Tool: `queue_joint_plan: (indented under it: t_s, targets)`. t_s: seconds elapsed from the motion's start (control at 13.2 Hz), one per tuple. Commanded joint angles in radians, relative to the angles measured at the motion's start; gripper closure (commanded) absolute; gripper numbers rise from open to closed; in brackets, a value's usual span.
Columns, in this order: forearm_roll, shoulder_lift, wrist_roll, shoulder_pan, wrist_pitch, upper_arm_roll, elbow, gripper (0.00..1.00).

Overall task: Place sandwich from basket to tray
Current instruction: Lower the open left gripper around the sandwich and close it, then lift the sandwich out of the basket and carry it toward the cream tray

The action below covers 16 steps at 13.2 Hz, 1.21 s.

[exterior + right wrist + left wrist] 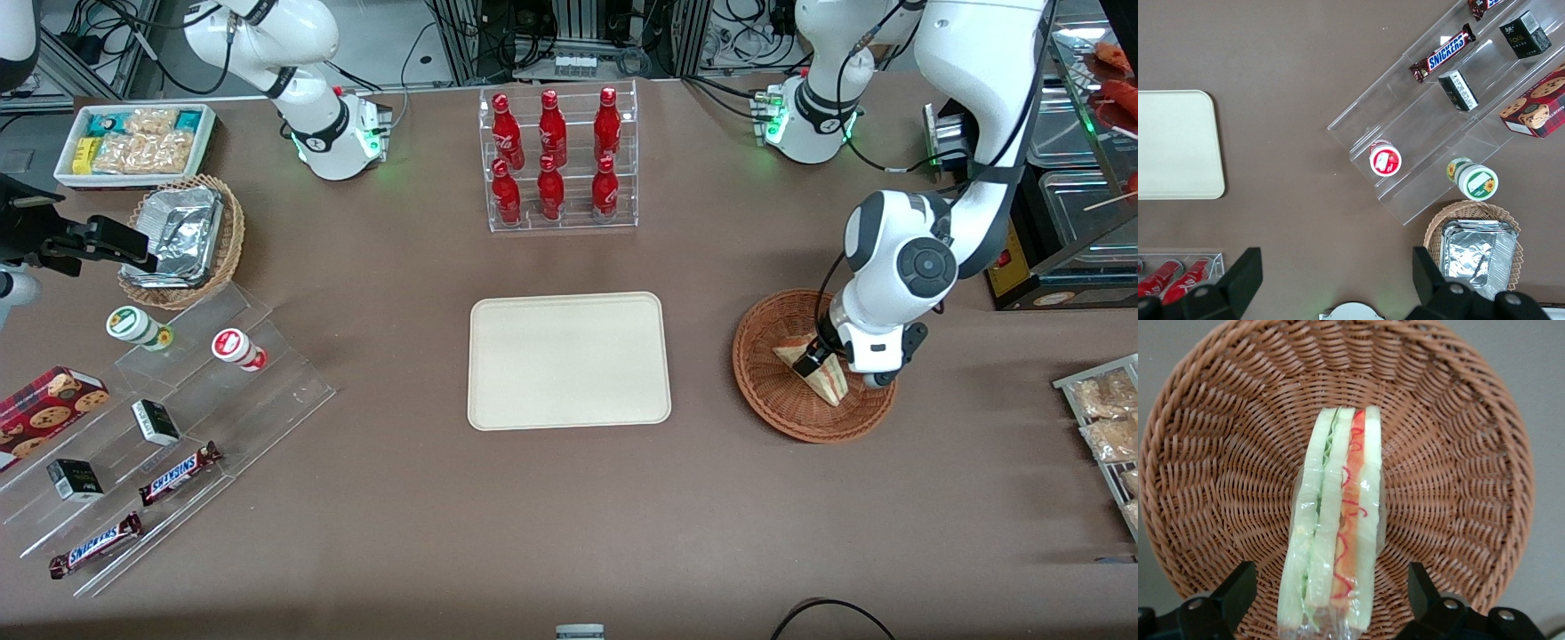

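Note:
The sandwich [827,380] [1338,520], a plastic-wrapped wedge of pale bread with green and red-orange layers, stands on edge in the reddish-brown wicker basket [805,427] [1458,453]. My left gripper [811,363] [1329,580] is above the basket, open, with its black fingers not yet down around the sandwich. A gap of wicker shows between each finger and the wrap, so the fingers [1238,590] are not touching it. The cream-beige tray [569,360] lies bare at the table's middle, beside the basket toward the parked arm's end.
A clear rack of red bottles [560,160] stands farther from the front camera than the tray. Bagged snacks [1107,418] lie at the working arm's end. Clear steps with candy bars [178,471], a foil-container basket [182,236] and a white snack box [133,142] sit toward the parked arm's end.

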Motion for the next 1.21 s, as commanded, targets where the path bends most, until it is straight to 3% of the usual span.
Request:
queue_joint_plan:
  t_s: [0.0, 0.08, 0.15, 0.53, 0.91, 1.13]
  targets:
    - [0.019, 0.013, -0.030, -0.012, 0.017, 0.006, 0.003, 0.41]
    - [0.019, 0.011, -0.030, -0.011, 0.015, 0.006, 0.003, 0.79]
    - [0.019, 0.013, -0.027, -0.012, 0.014, 0.006, 0.001, 1.00]
    - [0.020, -0.020, -0.013, -0.012, -0.051, 0.006, 0.032, 1.00]
    - [0.020, -0.015, -0.007, -0.060, -0.375, -0.004, 0.279, 1.00]
    - [0.016, 0.014, 0.011, -0.106, -0.411, -0.010, 0.374, 1.00]
